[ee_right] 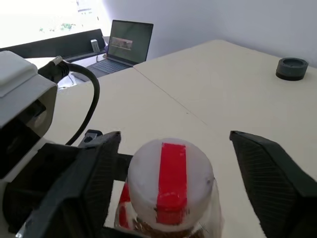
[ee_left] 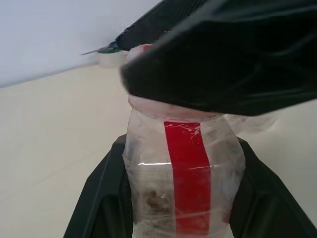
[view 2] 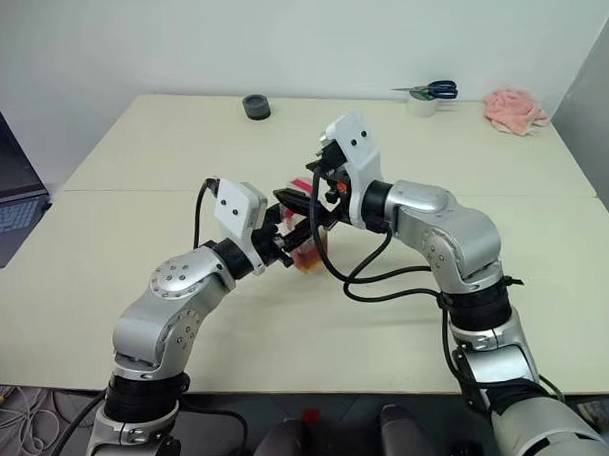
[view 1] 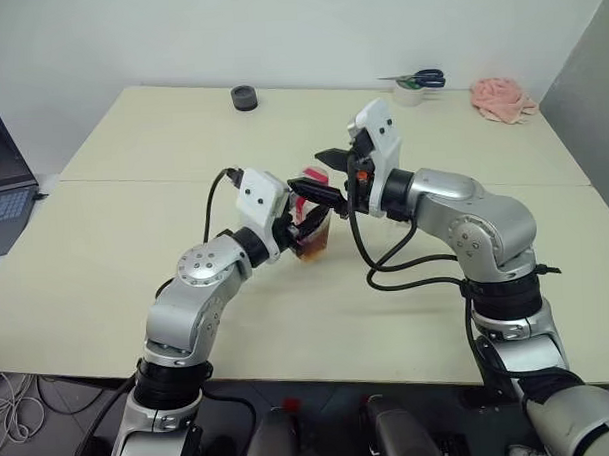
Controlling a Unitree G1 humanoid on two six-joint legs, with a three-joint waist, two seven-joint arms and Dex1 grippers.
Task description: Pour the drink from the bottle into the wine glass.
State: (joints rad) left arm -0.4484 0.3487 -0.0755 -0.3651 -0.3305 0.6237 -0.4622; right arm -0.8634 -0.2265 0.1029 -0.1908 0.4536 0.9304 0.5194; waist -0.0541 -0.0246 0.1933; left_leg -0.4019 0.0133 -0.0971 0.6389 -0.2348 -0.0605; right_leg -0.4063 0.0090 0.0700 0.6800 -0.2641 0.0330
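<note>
Bottle (view 1: 314, 228) sits clamped in my left pincer (view 1: 306, 216), lifted off the table (view 1: 133, 194), its amber drink (view 1: 313, 246) low in the body. Directly over it, my right pincer (ee_right: 173, 163) straddles the red-and-white cap (ee_right: 171, 181), jaws apart on either side and not yet gripping. By my reckoning the cap is still on, so unscrewing and every drop of pouring remain.

Silver metal arms with black joints, black looping cables, white wrist housings and black two-fingered grippers.
</note>
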